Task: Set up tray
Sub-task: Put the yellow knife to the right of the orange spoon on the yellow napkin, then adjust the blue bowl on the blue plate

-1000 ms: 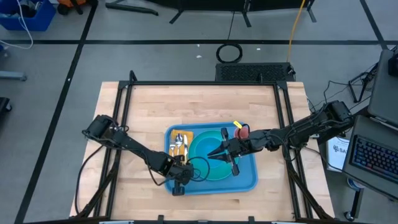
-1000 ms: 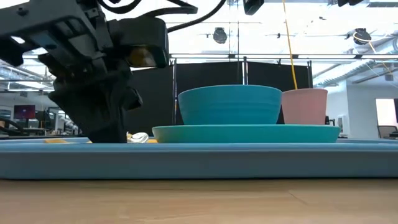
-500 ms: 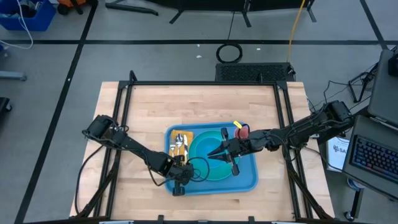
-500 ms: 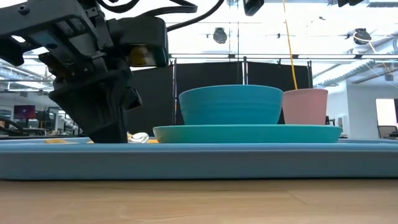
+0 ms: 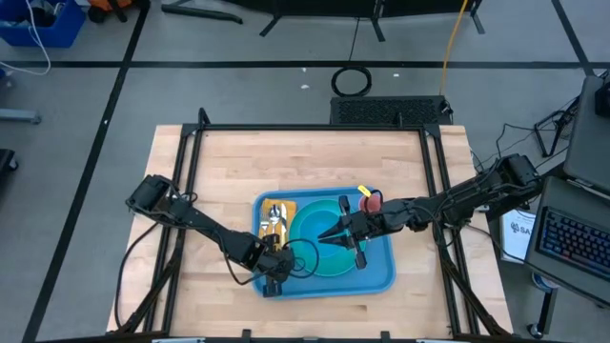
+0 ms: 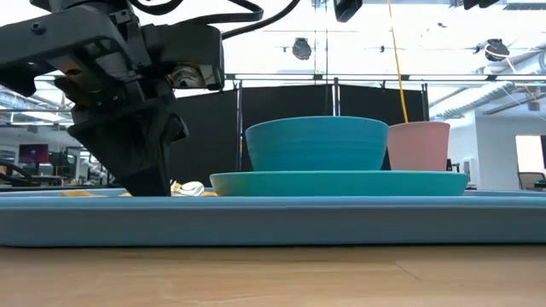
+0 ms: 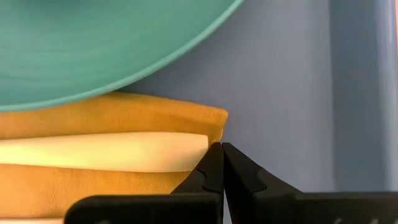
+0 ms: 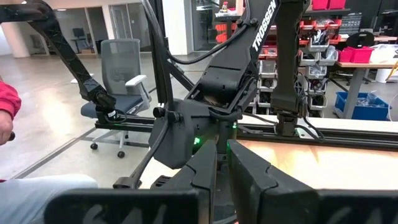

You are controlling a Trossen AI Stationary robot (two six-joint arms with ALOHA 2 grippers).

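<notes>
Left gripper (image 5: 274, 282), jaws together, over tray (image 5: 381, 276).

Black jointed arms, looped black cables, white TROSSEN lettering

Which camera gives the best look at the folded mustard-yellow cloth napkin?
The left wrist view: the folded mustard-yellow cloth napkin shows close up, on the blue plastic tray. The high view shows it small; the low view only a sliver; the right wrist view none.

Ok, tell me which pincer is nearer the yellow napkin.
Left. The left pincer sits at the yellow napkin on the tray's near edge; the right pincer is farther off, over the teal plate.
</notes>
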